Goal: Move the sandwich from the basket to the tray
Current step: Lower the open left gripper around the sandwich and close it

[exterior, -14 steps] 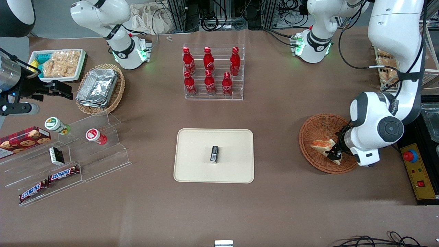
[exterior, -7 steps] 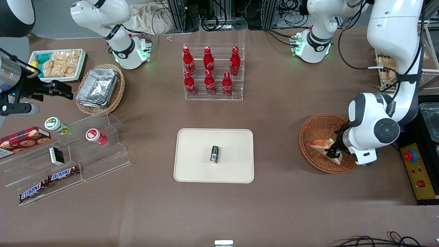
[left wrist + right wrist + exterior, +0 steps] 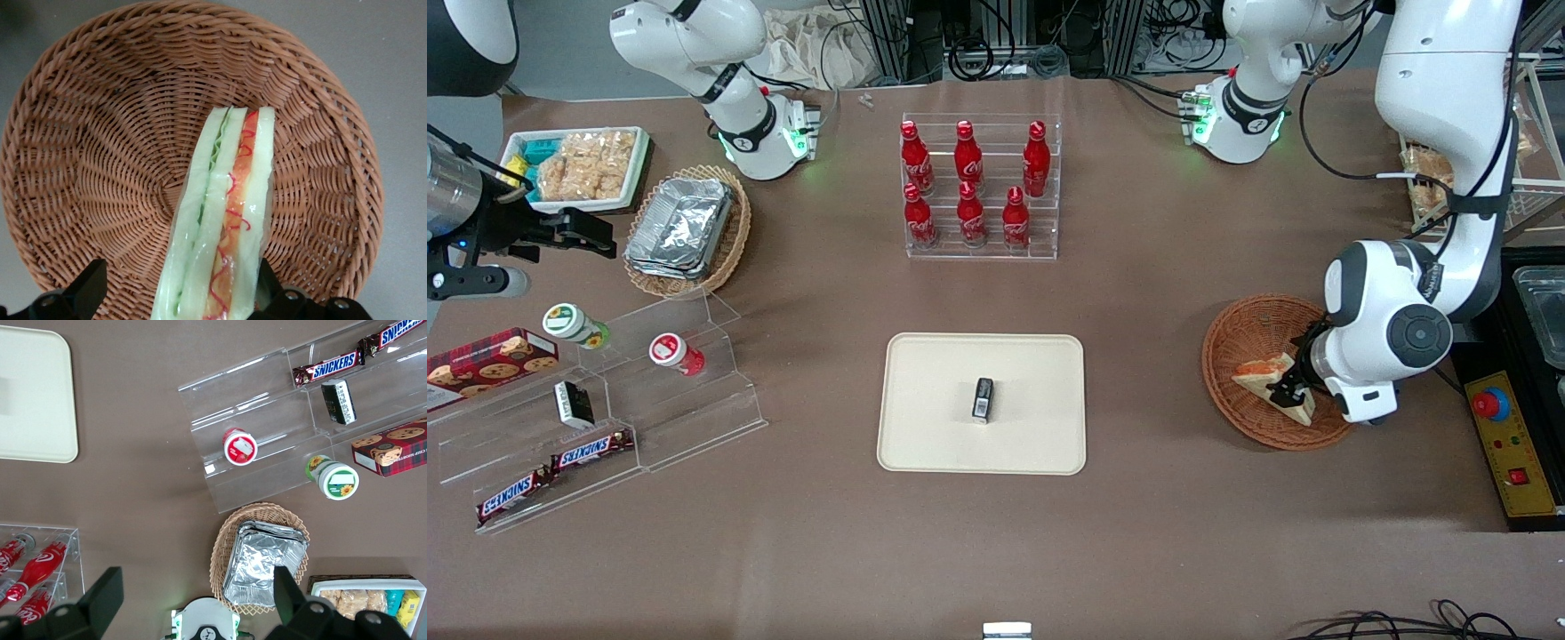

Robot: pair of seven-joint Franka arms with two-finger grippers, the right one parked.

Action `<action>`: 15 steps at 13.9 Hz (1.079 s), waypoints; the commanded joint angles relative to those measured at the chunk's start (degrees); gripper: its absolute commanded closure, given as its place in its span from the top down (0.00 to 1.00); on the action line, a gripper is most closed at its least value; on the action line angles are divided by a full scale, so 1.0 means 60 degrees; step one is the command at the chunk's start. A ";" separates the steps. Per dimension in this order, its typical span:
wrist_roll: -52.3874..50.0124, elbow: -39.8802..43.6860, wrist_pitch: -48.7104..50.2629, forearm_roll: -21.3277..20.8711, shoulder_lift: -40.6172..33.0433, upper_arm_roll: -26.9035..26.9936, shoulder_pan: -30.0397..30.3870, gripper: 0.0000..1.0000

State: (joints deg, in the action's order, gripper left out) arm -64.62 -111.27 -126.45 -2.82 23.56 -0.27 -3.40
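Observation:
The sandwich [image 3: 1264, 372], a clear-wrapped white-bread wedge with red and green filling, lies in the round reddish-brown wicker basket [image 3: 1240, 329] toward the working arm's end of the table. In the wrist view the sandwich [image 3: 223, 220] stands on edge over the basket's weave [image 3: 100, 160]. My left gripper [image 3: 1294, 391] is above the basket, open, with its jaws either side of the sandwich's wide end [image 3: 180, 293]. Both fingers stand apart from the wrap. The cream tray [image 3: 925, 427] lies mid-table, nearer the front camera than the bottles.
A small black packet [image 3: 983, 397] stands on the tray. A clear rack of red bottles [image 3: 978, 187] stands farther back. A yellow control box [image 3: 1507, 440] lies beside the basket at the table's end. Acrylic shelves with snacks [image 3: 605, 400] sit toward the parked arm's end.
The left arm's wrist has shifted slightly toward the tray's side and a little down. The sandwich stays in the basket, hardly moved.

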 commanded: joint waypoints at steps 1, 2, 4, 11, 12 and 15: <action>-0.0319 -0.0117 -0.0531 -0.0174 0.0145 0.0001 -0.0004 0.99; -0.0406 -0.0117 -0.0633 -0.0159 0.0247 -0.0014 -0.0019 0.99; -0.0466 -0.0117 -0.0882 -0.0159 0.0364 -0.0014 -0.0063 0.99; -0.0394 -0.0044 -0.0913 -0.0203 0.0439 -0.0014 -0.0180 0.39; -0.0349 -0.0043 -0.0869 -0.0276 0.0410 -0.0014 -0.0180 0.28; 0.0132 0.0015 -0.0549 -0.0364 0.0293 -0.0014 -0.0166 0.20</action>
State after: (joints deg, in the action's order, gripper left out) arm -64.87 -111.19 -130.66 -3.76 26.31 -0.58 -4.03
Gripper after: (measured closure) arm 0.718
